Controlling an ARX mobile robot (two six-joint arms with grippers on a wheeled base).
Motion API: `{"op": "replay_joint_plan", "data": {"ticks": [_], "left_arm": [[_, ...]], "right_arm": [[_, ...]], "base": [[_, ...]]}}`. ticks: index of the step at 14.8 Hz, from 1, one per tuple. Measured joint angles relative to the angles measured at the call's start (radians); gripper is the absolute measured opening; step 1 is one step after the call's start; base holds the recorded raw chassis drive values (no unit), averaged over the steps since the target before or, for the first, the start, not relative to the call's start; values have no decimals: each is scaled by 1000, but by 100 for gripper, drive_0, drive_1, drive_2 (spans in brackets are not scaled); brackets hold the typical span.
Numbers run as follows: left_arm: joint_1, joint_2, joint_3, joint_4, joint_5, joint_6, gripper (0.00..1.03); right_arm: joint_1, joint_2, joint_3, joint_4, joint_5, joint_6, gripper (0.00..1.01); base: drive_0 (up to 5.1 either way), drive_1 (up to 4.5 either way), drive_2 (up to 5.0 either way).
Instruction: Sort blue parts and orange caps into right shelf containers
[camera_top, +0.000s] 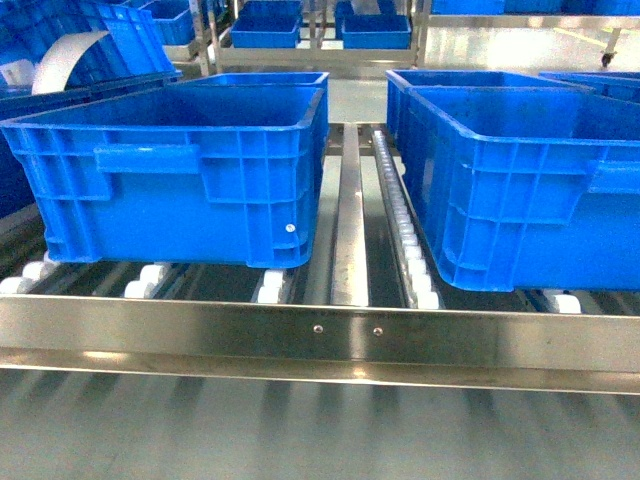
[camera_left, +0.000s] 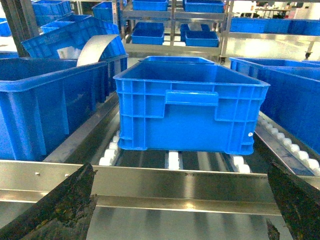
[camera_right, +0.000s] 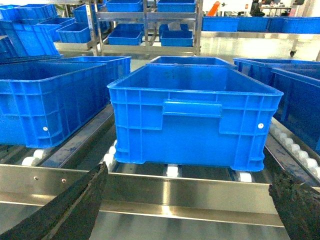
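Two large blue crates, the right shelf containers, stand on the roller shelf: one on the left (camera_top: 170, 170) and one on the right (camera_top: 520, 190). No blue parts or orange caps show in any view, and the crate floors are hidden. Neither gripper appears in the head view. In the left wrist view my left gripper (camera_left: 180, 205) is open, its dark fingers (camera_left: 60, 210) spread wide with nothing between them, facing a crate (camera_left: 190, 107) across the steel rail. In the right wrist view my right gripper (camera_right: 185, 205) is likewise open and empty, its fingers (camera_right: 297, 205) apart, in front of a crate (camera_right: 192, 120).
A steel front rail (camera_top: 320, 335) runs across the shelf edge, with white rollers (camera_top: 405, 230) and a steel divider (camera_top: 350, 220) between the crates. More blue crates (camera_left: 45, 100) flank them. A rack with smaller blue bins (camera_right: 145, 30) stands behind. A curved white sheet (camera_top: 65, 55) sticks up at the far left.
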Motion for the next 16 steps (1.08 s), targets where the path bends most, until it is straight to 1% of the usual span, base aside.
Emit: {"op": "replay_joint_plan", "data": {"ticks": [16], "left_arm": [[0, 0, 0, 0, 0, 0, 98]], "right_arm": [[0, 0, 0, 0, 0, 0, 98]], "base": [[0, 0, 0]]}}
